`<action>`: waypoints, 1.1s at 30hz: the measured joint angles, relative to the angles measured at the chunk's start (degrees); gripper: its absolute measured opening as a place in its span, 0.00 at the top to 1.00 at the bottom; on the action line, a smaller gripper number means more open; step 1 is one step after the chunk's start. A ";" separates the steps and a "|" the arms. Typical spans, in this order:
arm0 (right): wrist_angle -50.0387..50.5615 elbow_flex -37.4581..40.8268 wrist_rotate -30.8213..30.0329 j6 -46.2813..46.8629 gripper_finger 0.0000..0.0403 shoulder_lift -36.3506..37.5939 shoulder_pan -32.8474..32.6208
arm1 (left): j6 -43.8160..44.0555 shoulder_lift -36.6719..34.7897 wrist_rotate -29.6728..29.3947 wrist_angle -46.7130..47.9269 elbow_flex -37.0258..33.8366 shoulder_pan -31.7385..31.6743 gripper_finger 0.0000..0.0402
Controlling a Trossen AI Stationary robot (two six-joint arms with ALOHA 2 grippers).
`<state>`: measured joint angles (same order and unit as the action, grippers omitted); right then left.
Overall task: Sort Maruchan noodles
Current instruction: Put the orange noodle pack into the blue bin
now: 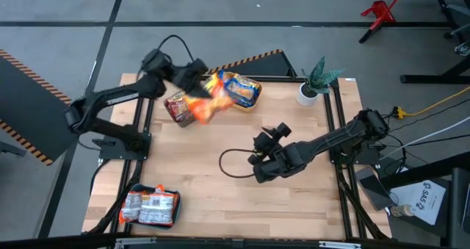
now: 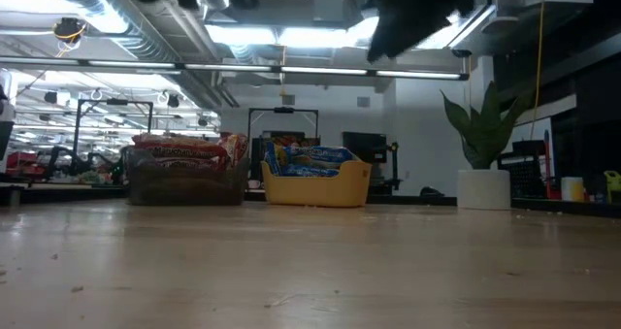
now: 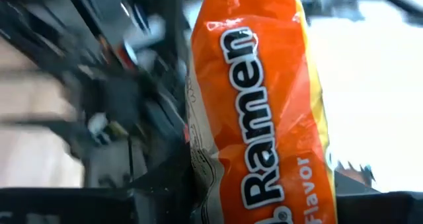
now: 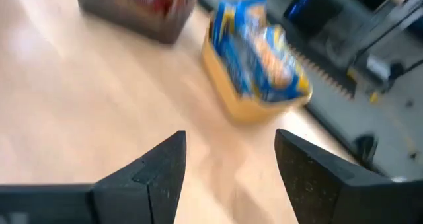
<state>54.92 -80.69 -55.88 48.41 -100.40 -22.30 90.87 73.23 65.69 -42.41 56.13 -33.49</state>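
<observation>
The left end effector is hanging above the far edge of the tabletop, clamped on one orange packet of Maruchan noodles; in the left wrist view the same orange packet is filling the frame, pinched at its lower end and standing up past the fingers, so it is dangling in the air rather than lying on anything. It is being carried over the gap between the grey bin, which is holding red-printed packets, and the yellow bin, which is holding blue-and-yellow packets. Judging by the colours, the packet is probably being taken to a bin of its own kind, though which bin it is meant for cannot be told from here. The right end effector is moving well above the middle of the tabletop, its two fingers standing apart with nothing between them, pointing toward the two far bins. A third bin at the near left corner is already holding silver-white packets with red print, so the sorting is looking well along; no loose packets are showing on the bare wood. A potted plant is standing at the far right corner, well apart from the work. The low view is showing the grey and yellow bins side by side at the far edge.
</observation>
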 joint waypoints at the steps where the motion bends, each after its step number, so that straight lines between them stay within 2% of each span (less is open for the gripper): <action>1: 1.10 0.43 1.40 1.66 0.45 0.00 -0.45 | -0.40 -1.57 1.36 1.25 0.01 1.22 0.61; 4: 1.26 2.13 5.08 3.77 0.45 0.00 -1.09 | -2.94 -7.41 2.03 7.18 -0.64 6.12 0.61; 8: -0.25 4.19 8.89 4.38 0.45 0.00 -1.35 | -7.72 -16.08 -2.08 20.11 -3.59 14.76 0.61; 13: -2.47 5.42 10.18 5.62 0.45 0.00 -1.30 | -12.58 -27.52 -16.68 41.96 -9.01 27.27 0.61; 16: -2.72 5.51 10.41 5.59 0.45 0.00 -1.30 | -11.60 -33.51 -25.57 50.25 -12.71 35.28 0.61; 18: -2.83 5.51 10.42 5.47 0.45 0.00 -1.30 | -9.39 -36.82 -30.67 51.50 -15.10 40.28 0.61; 23: -2.83 5.51 9.99 5.20 0.45 0.00 -1.30 | -3.99 -41.10 -36.95 54.03 -20.05 53.02 0.61; 28: -2.81 5.51 10.08 3.25 0.45 0.00 -1.30 | -3.97 -40.24 -37.72 54.07 -24.24 64.39 0.61; 33: -2.81 5.51 10.45 1.26 0.45 0.00 -1.30 | -4.00 -38.52 -38.41 53.25 -28.51 71.37 0.61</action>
<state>52.12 -75.18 -45.43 49.67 -100.40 -23.59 86.87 34.71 27.28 10.83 27.62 37.88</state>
